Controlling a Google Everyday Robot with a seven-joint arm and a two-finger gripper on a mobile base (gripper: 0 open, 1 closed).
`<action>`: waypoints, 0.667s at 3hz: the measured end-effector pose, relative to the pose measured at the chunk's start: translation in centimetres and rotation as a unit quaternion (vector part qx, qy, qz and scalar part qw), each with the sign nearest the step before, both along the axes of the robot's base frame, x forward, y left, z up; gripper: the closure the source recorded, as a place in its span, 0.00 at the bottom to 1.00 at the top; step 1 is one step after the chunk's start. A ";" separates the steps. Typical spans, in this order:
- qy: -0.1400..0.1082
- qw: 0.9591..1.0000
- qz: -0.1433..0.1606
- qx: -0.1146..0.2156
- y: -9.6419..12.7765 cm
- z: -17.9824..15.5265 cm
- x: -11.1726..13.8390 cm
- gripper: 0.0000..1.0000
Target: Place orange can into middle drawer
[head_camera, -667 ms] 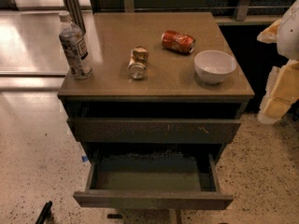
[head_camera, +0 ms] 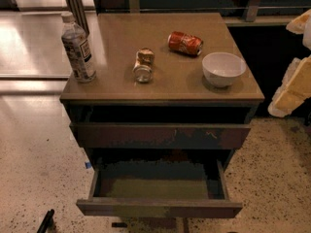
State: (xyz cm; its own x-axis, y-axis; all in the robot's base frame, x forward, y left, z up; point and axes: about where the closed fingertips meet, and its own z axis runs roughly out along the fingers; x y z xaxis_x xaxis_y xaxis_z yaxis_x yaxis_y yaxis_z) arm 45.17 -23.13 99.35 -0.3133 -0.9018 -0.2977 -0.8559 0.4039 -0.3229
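Orange can [head_camera: 143, 64] lies on its side, right of the worktop's centre, silver end toward the bowl. The gripper is in shot, and open. Its pale claw [head_camera: 294, 84] shows at the right edge; the can lies to its left, past the bowl [head_camera: 223, 68]. The middle drawer [head_camera: 160, 208] hangs open below.

Matt pale claw at upper right; shiny metal orange can [head_camera: 143, 65], glossy white bowl [head_camera: 223, 68]

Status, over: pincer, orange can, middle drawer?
Pincer open, at right edge. Orange can lying on cabinet top, ungrasped. Middle drawer open. Path clear.
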 end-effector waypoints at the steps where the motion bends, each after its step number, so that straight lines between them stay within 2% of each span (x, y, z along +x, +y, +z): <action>1: -0.060 0.991 -0.092 0.073 -2.2 2.3 3.2 0.00; 2: -0.075 0.970 -0.177 0.145 -4.1 3.7 7.1 0.00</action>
